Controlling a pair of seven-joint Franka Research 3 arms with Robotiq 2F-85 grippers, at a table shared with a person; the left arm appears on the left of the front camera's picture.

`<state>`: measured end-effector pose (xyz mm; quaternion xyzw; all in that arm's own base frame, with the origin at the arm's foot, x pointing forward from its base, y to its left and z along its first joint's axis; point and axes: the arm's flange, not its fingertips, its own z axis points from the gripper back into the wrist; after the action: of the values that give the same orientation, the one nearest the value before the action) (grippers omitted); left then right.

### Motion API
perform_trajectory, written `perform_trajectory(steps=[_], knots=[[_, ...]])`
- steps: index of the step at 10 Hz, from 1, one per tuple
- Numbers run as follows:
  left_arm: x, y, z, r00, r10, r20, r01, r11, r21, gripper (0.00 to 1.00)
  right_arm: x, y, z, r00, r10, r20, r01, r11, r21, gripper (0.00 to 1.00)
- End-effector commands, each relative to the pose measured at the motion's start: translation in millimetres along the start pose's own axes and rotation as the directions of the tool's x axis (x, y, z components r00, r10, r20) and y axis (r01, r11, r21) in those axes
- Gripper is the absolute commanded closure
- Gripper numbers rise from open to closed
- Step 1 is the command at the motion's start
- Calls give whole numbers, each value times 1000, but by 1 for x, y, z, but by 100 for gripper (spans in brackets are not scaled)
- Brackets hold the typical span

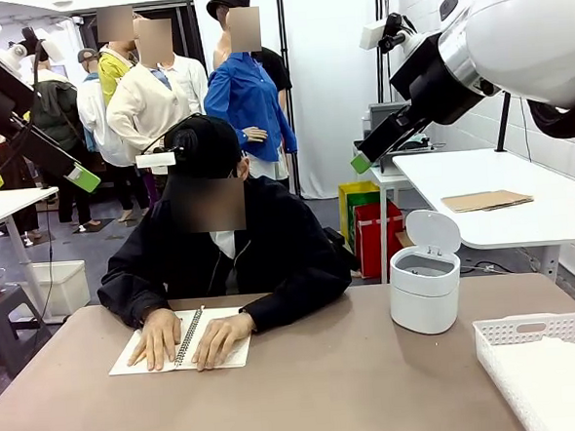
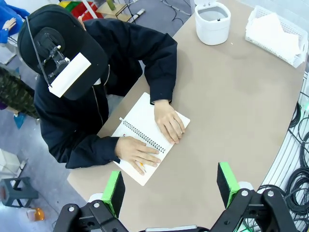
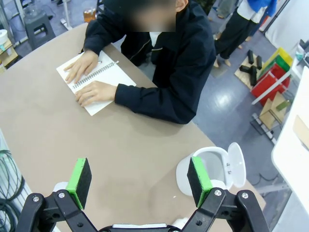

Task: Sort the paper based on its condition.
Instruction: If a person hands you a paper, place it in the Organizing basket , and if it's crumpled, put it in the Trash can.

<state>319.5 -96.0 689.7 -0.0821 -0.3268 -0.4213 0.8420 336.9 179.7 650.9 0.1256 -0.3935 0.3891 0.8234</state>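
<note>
Thin white paper (image 2: 277,34) lies slightly bent inside the white basket (image 2: 253,39) at the table's right end; the same paper (image 1: 562,386) shows in the front view. A person leans over an open spiral notebook (image 1: 239,353), both hands flat on its pages. My left gripper (image 1: 83,178) hangs high at the left and my right gripper (image 1: 361,162) high at the right, both far above the table. From the wrist, the left gripper (image 2: 171,186) is open short of the notebook (image 2: 142,118), and the right gripper (image 3: 140,181) is open over bare table.
A small white bin (image 1: 426,285) with its lid flipped up stands right of centre, near the basket (image 1: 529,330). A brown cardboard sheet (image 1: 487,200) lies on a separate white table behind. The brown tabletop (image 1: 328,399) is free in the middle and front.
</note>
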Motion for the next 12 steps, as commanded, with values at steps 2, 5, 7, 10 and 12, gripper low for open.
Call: perform_trajectory(steps=[2,5,7,10,12], knots=[[0,-1,1,1000,-1,4,1,1000,0,0,0,0,0,1000,-1,0,1,1000,3,0],[0,-1,1,1000,-1,4,1,1000,0,0,0,0,0,1000,-1,0,1,1000,3,0],[0,-1,1,1000,-1,4,1,1000,0,0,0,0,0,1000,-1,0,1,1000,3,0],[0,-1,1,1000,-1,4,1,1000,0,0,0,0,0,1000,-1,0,1,1000,3,0],[0,-1,1,1000,-1,4,1,1000,0,0,0,0,0,1000,-1,0,1,1000,3,0]])
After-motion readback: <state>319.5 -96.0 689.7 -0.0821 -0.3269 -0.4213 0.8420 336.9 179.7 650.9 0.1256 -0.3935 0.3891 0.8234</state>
